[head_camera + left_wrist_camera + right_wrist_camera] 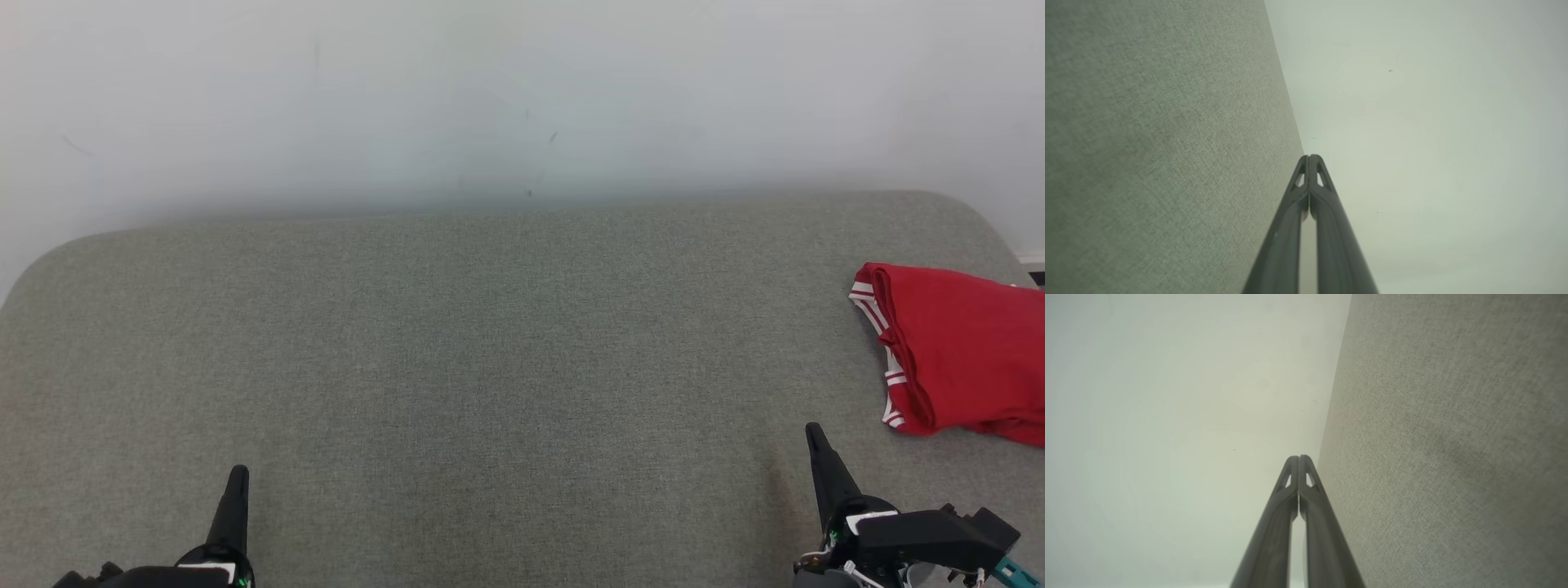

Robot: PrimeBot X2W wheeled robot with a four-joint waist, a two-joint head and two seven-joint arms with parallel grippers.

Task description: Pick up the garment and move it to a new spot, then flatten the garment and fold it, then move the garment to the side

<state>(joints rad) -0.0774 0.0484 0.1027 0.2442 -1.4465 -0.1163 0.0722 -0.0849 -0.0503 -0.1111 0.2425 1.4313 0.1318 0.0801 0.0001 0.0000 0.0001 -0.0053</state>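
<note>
Head view: the red garment (955, 359) with white-striped trim lies folded at the right edge of the grey fabric-covered desk (490, 367). It is near the right pincer (813, 431), beyond it and to its right, not touching. The left pincer (238, 474) is well apart at lower left. Both are pressed together. Bare fabric lies between them and a pale wall (490, 98) stands behind.

Left wrist view: the left pincer (1310, 157) has its tips meeting, the desk (1147, 143) alongside.

Right wrist view: the right pincer (1298, 457) is likewise pressed together beside the desk (1453, 437).

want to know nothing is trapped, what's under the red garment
The red garment lies folded over on the grey fabric surface, near its right end. Bare grey fabric shows along its visible edges. Anything beneath its layers is covered and cannot be seen.
</note>
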